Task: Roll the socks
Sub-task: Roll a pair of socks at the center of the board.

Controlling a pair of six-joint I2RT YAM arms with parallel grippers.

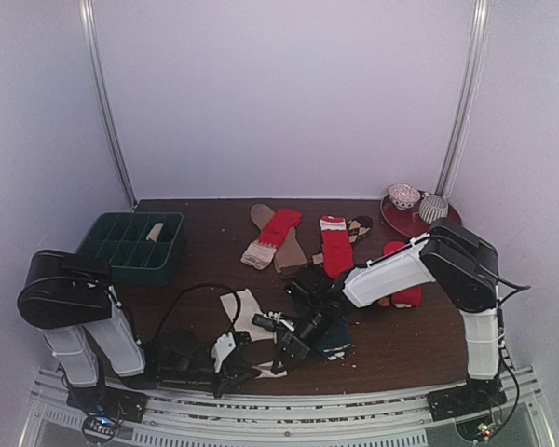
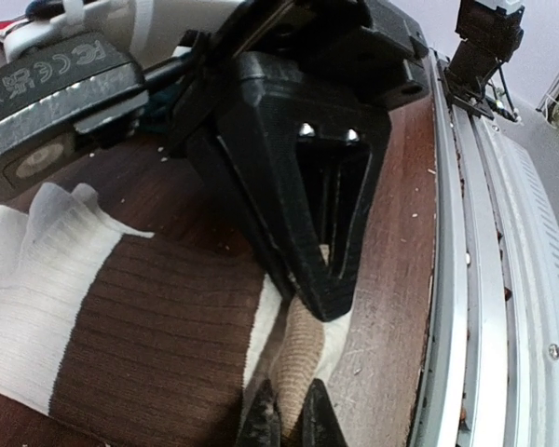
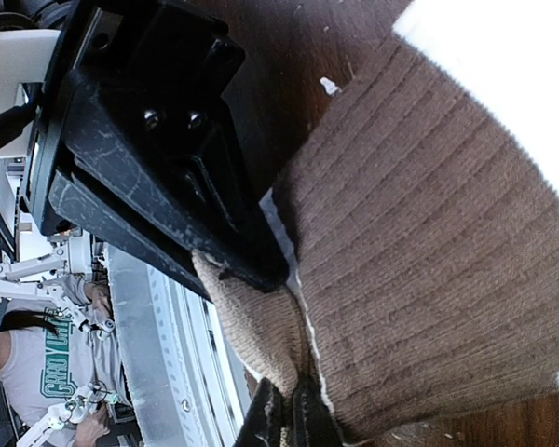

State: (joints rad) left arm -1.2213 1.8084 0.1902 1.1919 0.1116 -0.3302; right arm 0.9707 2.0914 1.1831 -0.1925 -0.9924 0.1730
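Sock being handled: a ribbed knit sock in brown and cream bands with a tan end lies flat on the dark wooden table, at about 6 o'clock by the near edge
Left gripper: the left gripper has its fingers pressed together, pinching the tan end of the sock
Right gripper: the right gripper pinches the same tan end, its tips just beside those of the left gripper
Other socks: a red sock with a pale cuff and a second red sock lie flat near the table's centre; a dark teal sock sits bunched at 3 o'clock of the grippers
Tray: a dark green compartment tray stands at 9 o'clock
Plate: a round red plate at 2 o'clock holds two rolled bundles
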